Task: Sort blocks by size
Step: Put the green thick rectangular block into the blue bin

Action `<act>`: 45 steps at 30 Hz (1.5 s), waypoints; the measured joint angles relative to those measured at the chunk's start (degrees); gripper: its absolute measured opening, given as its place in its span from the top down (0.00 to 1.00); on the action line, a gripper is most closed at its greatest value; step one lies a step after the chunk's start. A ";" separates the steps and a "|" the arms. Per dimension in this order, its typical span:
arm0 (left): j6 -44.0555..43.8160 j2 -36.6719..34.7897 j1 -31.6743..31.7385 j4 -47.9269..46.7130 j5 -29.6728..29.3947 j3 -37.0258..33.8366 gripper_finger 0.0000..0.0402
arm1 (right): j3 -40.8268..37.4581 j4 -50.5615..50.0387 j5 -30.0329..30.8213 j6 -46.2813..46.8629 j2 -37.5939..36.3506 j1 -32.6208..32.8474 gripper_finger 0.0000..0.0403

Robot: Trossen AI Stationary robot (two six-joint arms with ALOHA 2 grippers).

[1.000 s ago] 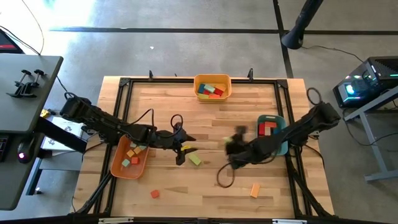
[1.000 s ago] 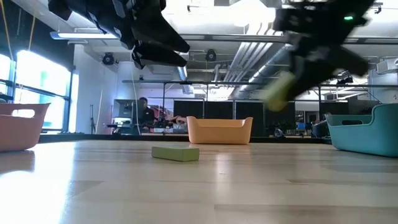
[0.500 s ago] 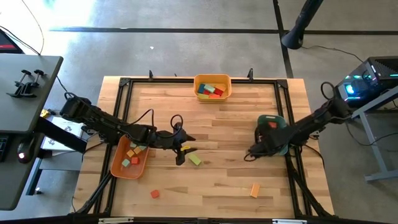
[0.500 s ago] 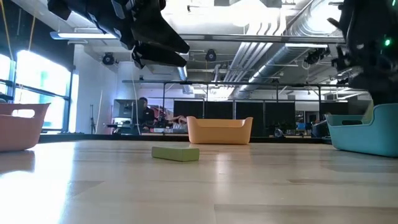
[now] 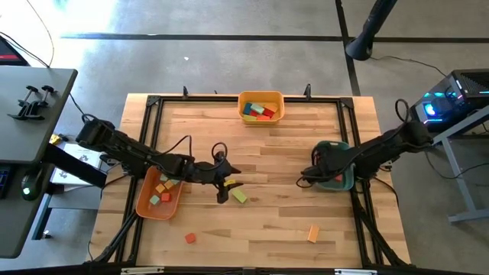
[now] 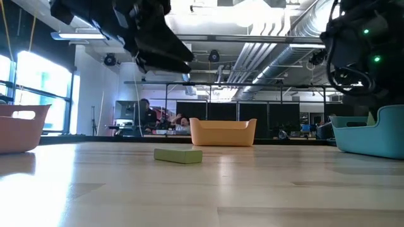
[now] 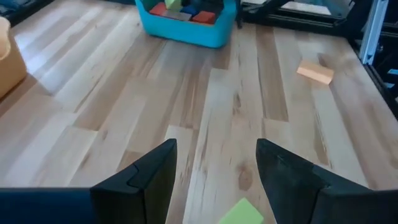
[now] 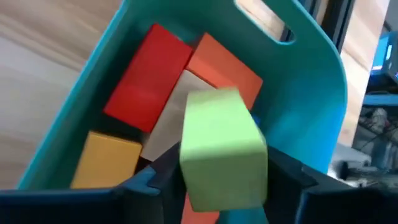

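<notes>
My right gripper (image 5: pixel 315 171) hovers over the teal tray (image 5: pixel 341 182) at the table's right, opening to let go of a light green block (image 8: pixel 222 147). In the tray lie a red bar (image 8: pixel 149 79), an orange bar (image 8: pixel 225 64) and a yellow block (image 8: pixel 109 160). My left gripper (image 5: pixel 225 186) is open and empty above mid-table, just left of a light green block (image 5: pixel 240 196) that lies flat on the wood; this block also shows in the left wrist view (image 7: pixel 241 213). A red block (image 5: pixel 190 238) and an orange block (image 5: pixel 313 233) lie near the front edge. My right gripper is letting go of the light green block, its two fingers opening on two opposite sides (image 8: pixel 205 186). The fingers come from above, slanting down into the tray. The block is lifted clear above the blocks in the teal tray.
A yellow tray (image 5: pixel 261 116) with several blocks stands at the far middle edge. An orange tray (image 5: pixel 142 205) with several small blocks stands at the left, under my left arm. A black frame (image 5: pixel 153 103) runs round the table top.
My right gripper has carried the light green block from mid-table toward the right edge and now has it over the teal tray, opening to let it go.
</notes>
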 joint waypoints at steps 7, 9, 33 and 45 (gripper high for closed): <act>-0.51 4.71 -0.24 4.09 0.90 0.00 0.49 | 0.00 1.37 0.04 -5.60 3.49 -2.96 0.55; -0.49 5.90 -0.58 6.66 1.10 0.02 0.49 | 0.00 1.56 0.48 -6.37 4.18 -3.36 0.54; 0.02 6.94 -1.46 9.22 1.13 0.02 0.49 | 9.60 -11.96 -0.04 -7.66 3.89 -1.61 0.53; 0.06 6.94 -1.46 9.24 1.11 0.02 0.49 | 9.55 2.27 -2.20 -18.65 3.89 -2.44 0.53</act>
